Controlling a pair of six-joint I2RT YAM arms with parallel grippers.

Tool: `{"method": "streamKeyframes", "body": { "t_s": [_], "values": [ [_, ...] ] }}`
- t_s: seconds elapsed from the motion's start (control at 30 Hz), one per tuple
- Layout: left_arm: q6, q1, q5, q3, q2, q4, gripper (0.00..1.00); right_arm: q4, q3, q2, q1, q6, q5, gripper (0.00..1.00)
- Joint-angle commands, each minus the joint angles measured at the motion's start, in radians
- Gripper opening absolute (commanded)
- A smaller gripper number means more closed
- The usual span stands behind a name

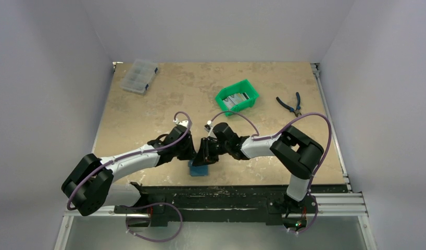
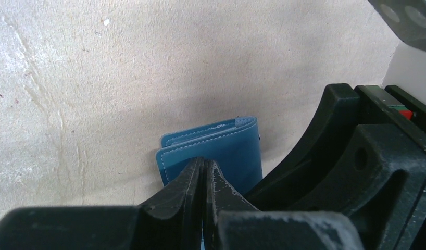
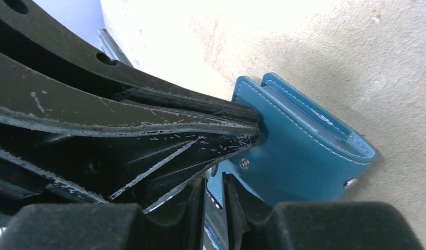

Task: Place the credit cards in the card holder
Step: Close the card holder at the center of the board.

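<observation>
Looking down from above, we see 2 claws nose to nose: the left claw (image 1: 194, 158) and right claw (image 1: 205, 158) both tip down onto the holder (image 1: 199, 170), which lies just under their tips. Well beyond the right claw, the bin (image 1: 251, 89) holds more cards (image 1: 236, 100).

At the left wrist, the fingers are pressed together on what looks like the near edge of the holder's cover. The rest of the holder stretches ahead of the tips, showing 2 stitched leaves.

At the right wrist, the fingers stand almost together, not yet closed on a thin grey sliver we take for a card (image 3: 216, 229). The holder sits just ahead and right of these tips, its stud (image 3: 245, 164) nearest them.

We judge the holder light and soft: its leaves will flex, and it may skid on the table unless pinned, so the cover's edge is the place to hold. The card looks stiff, thin and slick, and is best gripped at its trailing end.
</observation>
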Motion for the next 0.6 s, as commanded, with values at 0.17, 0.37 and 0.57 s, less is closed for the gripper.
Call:
{"method": "streamKeyframes", "body": {
  "t_s": [0.17, 0.37, 0.57],
  "values": [
    [-0.021, -0.004, 0.040, -0.043, -0.032, 0.040, 0.00, 0.283, -0.064, -0.024, 0.009, 0.155, 0.069, 0.27],
    [-0.018, -0.001, 0.053, -0.043, -0.030, 0.050, 0.00, 0.297, -0.069, -0.018, 0.015, 0.182, 0.120, 0.29],
    [-0.018, 0.001, 0.060, -0.050, -0.029, 0.055, 0.00, 0.273, -0.053, -0.011, 0.016, 0.174, 0.144, 0.25]
  ]
}}
